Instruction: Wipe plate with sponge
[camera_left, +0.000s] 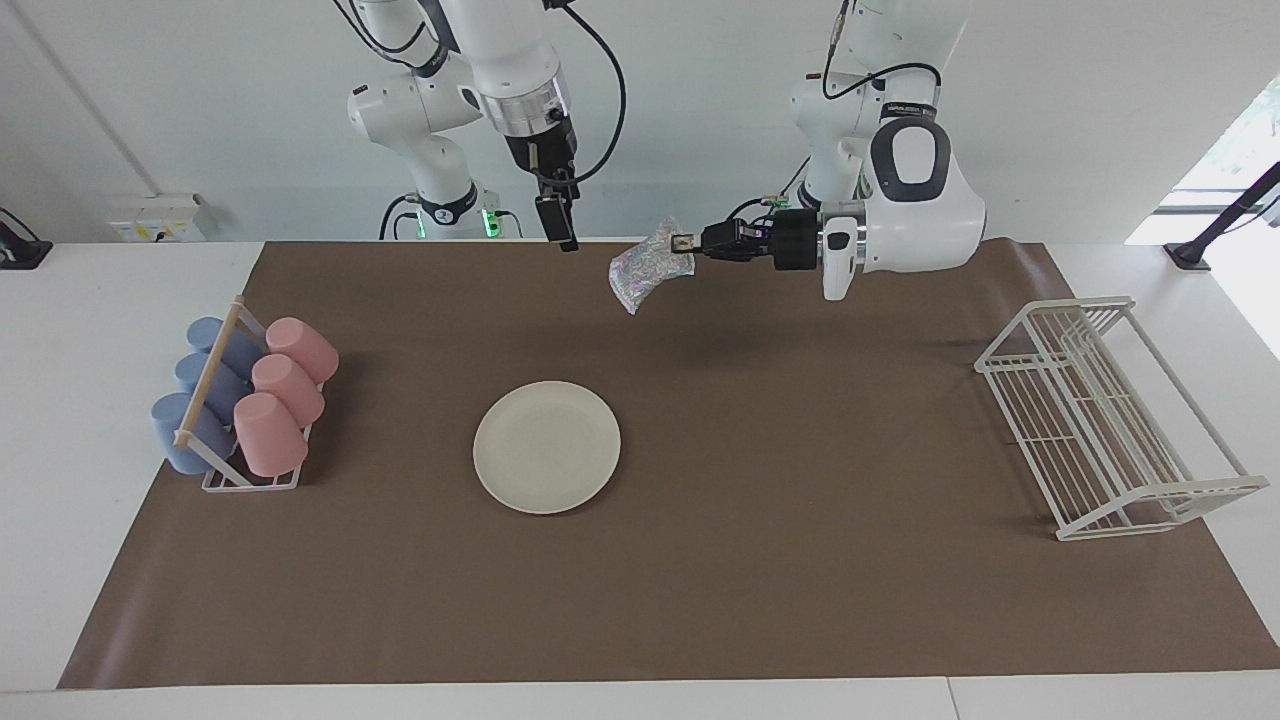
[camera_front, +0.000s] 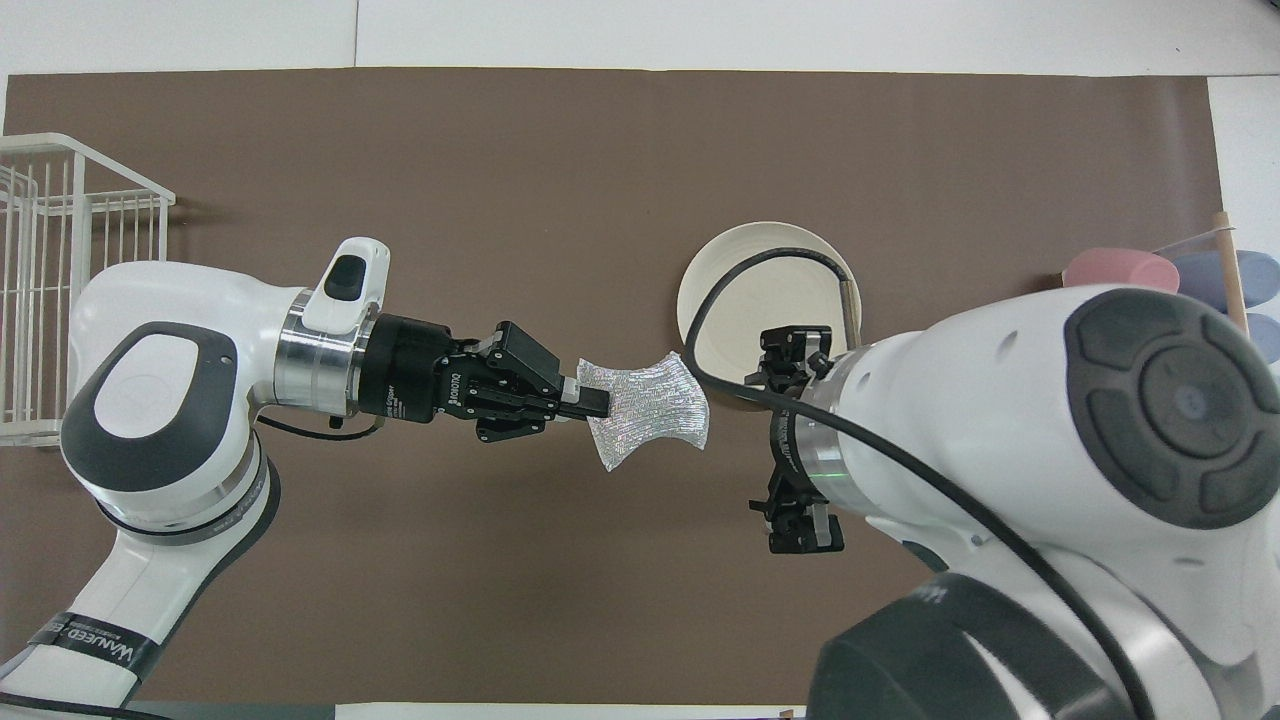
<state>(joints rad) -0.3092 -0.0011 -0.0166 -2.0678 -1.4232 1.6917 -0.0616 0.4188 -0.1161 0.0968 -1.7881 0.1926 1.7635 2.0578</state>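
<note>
Facing view, starting at the right arm's end of the table: pink and blue cups (camera_left: 245, 405) sit in a holder well apart from the plate (camera_left: 547, 447), which lies flat and bare on the brown mat (camera_left: 760, 560). The right gripper (camera_left: 567, 238) waits up in the air; its fingers are spread wide. The left gripper (camera_left: 684, 244) pinches the sponge (camera_left: 642, 266) by one edge, raised above the mat, not yet over the plate. The sponge droops, so it looks light and soft; an edge grip should let the pad flatten against the plate. A white wire rack (camera_left: 1100, 420) stands well apart from the plate.
</note>
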